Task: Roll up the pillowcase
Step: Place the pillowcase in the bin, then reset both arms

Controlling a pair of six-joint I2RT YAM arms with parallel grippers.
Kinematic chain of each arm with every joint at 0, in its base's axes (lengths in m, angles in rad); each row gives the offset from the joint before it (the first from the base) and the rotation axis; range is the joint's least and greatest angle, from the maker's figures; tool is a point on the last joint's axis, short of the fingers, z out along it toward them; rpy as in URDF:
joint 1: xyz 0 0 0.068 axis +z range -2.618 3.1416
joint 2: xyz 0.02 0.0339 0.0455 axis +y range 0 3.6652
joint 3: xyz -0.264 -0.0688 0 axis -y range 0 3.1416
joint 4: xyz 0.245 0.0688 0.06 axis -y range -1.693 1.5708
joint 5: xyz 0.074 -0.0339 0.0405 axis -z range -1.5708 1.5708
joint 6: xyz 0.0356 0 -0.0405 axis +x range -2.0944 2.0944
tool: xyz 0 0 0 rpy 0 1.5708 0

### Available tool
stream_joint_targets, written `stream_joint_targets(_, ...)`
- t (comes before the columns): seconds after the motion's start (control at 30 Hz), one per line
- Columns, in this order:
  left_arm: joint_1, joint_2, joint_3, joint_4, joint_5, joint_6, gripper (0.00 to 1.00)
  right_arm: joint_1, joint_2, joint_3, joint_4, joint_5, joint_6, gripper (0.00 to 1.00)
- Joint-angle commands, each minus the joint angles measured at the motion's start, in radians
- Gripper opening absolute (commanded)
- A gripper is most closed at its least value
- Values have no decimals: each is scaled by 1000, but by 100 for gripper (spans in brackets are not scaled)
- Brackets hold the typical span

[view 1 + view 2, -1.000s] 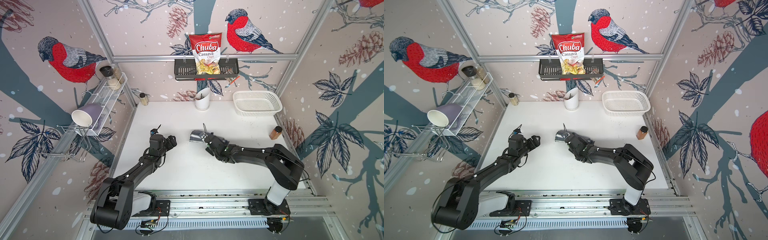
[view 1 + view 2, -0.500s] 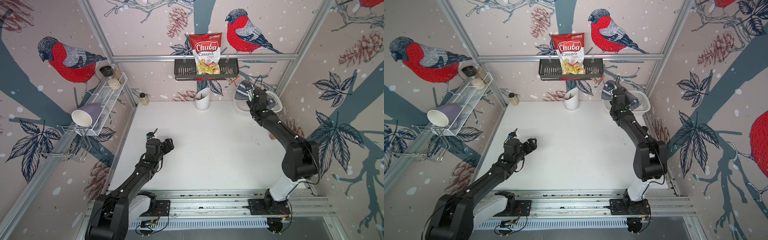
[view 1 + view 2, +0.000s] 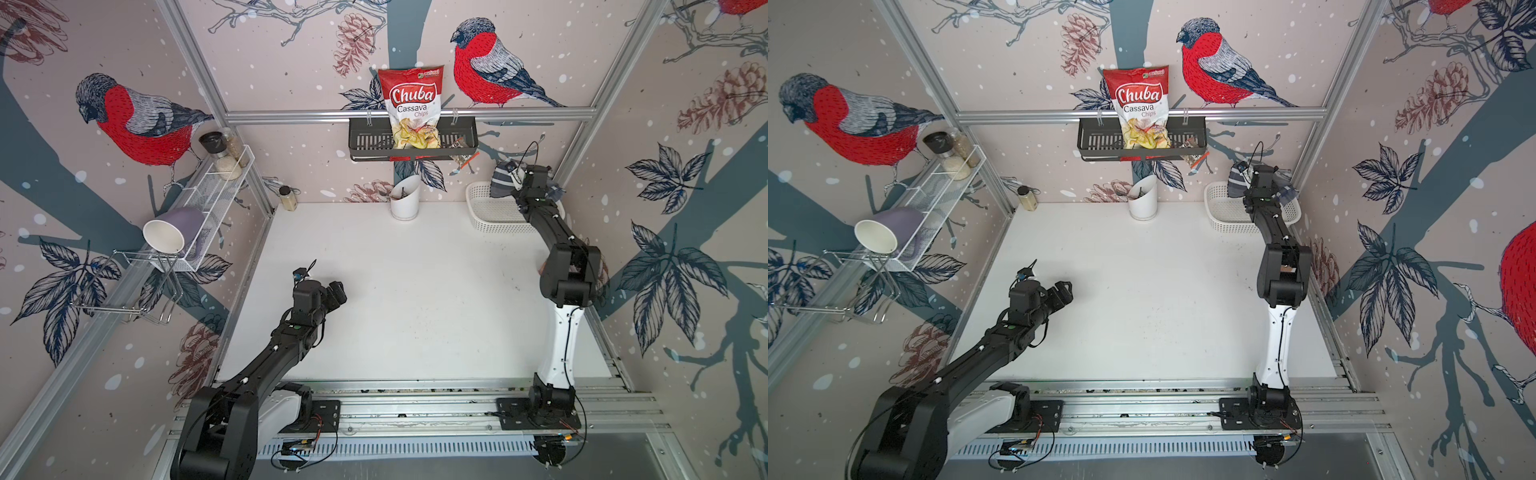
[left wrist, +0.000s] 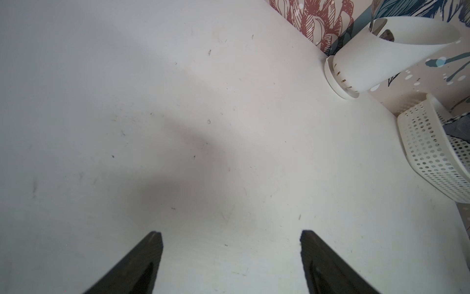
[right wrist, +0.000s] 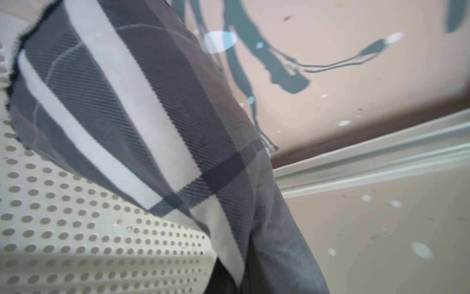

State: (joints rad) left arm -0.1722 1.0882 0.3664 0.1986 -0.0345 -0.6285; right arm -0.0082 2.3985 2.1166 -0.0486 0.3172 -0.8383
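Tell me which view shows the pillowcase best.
Right wrist view: the pillowcase fills it, plaid weave sharp. Both top views show only a small bundle at the basket; left wrist shows none clearly.

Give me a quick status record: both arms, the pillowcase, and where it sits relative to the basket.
left gripper: jaws wide open, empty, above the table
right gripper: jaws shut on the pillowcase, raised at the back right
pillowcase: compact bundle, off the table, hanging over the basket
basket contact: cannot tell
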Motion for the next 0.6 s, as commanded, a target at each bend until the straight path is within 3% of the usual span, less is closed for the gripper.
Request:
stream_joint_targets(0.0,2,20,12,26,-22,10,89,-5,43,31,-44,-22,10,0)
stream_joint_targets(0.07,3,33,14,32,-25,8,89,-10,41,9,-42,-42,43,19)
stream_joint_targets(0.13,3,53,17,47,-25,8,89,-17,41,-2,-64,-64,64,54)
stream_joint_targets(0.3,3,112,52,65,-7,4,89,-18,14,-24,-78,-55,79,91)
stream_joint_targets(0.43,3,125,88,59,0,3,89,-12,-44,-21,-82,-58,118,100)
stream_joint_targets(0.57,2,77,110,47,-35,13,89,4,-133,-20,-88,-43,197,100)
